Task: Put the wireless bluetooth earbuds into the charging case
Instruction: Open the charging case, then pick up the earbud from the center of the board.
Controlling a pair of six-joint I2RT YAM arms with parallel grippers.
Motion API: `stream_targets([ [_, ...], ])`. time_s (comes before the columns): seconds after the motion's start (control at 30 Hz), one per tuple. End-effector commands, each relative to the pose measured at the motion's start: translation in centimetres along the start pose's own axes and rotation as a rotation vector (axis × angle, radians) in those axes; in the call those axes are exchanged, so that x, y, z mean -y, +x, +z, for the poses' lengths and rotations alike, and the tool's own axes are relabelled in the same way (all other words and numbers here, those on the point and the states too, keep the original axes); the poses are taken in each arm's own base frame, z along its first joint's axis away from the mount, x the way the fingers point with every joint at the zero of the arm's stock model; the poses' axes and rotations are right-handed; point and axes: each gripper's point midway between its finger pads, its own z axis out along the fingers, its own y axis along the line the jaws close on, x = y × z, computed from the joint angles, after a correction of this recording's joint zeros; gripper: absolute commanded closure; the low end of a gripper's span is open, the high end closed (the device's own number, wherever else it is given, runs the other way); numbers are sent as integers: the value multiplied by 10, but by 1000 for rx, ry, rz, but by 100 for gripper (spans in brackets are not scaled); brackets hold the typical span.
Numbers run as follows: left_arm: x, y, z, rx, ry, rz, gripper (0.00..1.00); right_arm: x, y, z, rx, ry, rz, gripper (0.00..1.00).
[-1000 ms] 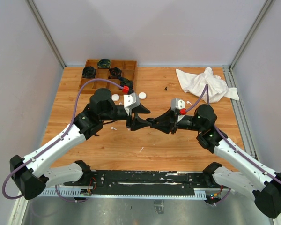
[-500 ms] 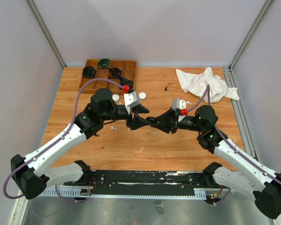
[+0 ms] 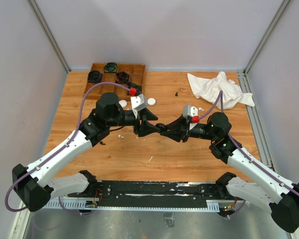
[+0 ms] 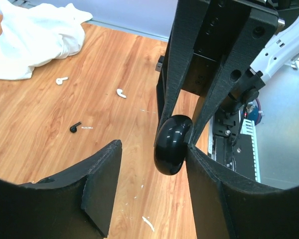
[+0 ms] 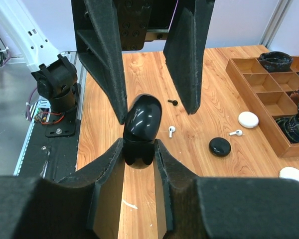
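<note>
A glossy black charging case (image 5: 142, 127) hangs in the air over the middle of the table, with my right gripper (image 5: 139, 144) shut on its lower half. Its upper half is shut on the lower half. My left gripper (image 4: 152, 149) stands open around the case (image 4: 172, 144): one finger rests against it, the other is well apart. In the top view the two grippers meet at the case (image 3: 159, 128). Loose earbuds lie on the wood: white ones (image 5: 171, 131) (image 5: 235, 133) (image 4: 121, 92) (image 4: 61, 79) and black ones (image 5: 173, 102) (image 4: 74, 127).
A wooden compartment tray (image 3: 137, 66) with dark items stands at the back left. Two white round cases (image 3: 123, 103) (image 3: 151, 101) and a black round case (image 5: 220, 146) lie near it. A crumpled white cloth (image 3: 219, 89) is at the back right.
My left gripper has shifted slightly toward the back and left around the case. The right arm and the case have held still.
</note>
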Motion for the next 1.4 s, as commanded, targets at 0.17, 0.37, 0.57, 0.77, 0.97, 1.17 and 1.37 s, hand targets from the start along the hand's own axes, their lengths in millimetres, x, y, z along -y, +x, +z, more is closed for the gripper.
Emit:
stream_targets([
  [0.17, -20, -22, -2, 57, -73, -15, 38, -12, 0, 0, 14, -54, -22, 99],
  [0.37, -17, -17, -1, 51, -56, -24, 34, -9, 1, 1, 11, -33, -21, 99],
  [0.57, -27, -17, -9, 66, -146, -37, 24, 9, 15, -4, -23, 78, -32, 99],
  [0.77, -82, 6, -31, 70, -540, -262, 21, 29, 32, -12, -52, 208, -36, 99],
  [0.97, -116, 80, -66, -49, -887, -503, 16, 32, 47, -18, -67, 251, -30, 99],
  [1.17, -124, 145, -106, -95, -1129, -706, 5, 29, 52, -22, -70, 258, -31, 99],
  [1.37, -127, 196, -145, -147, -1305, -881, 1, 27, 55, -24, -74, 253, -31, 99],
])
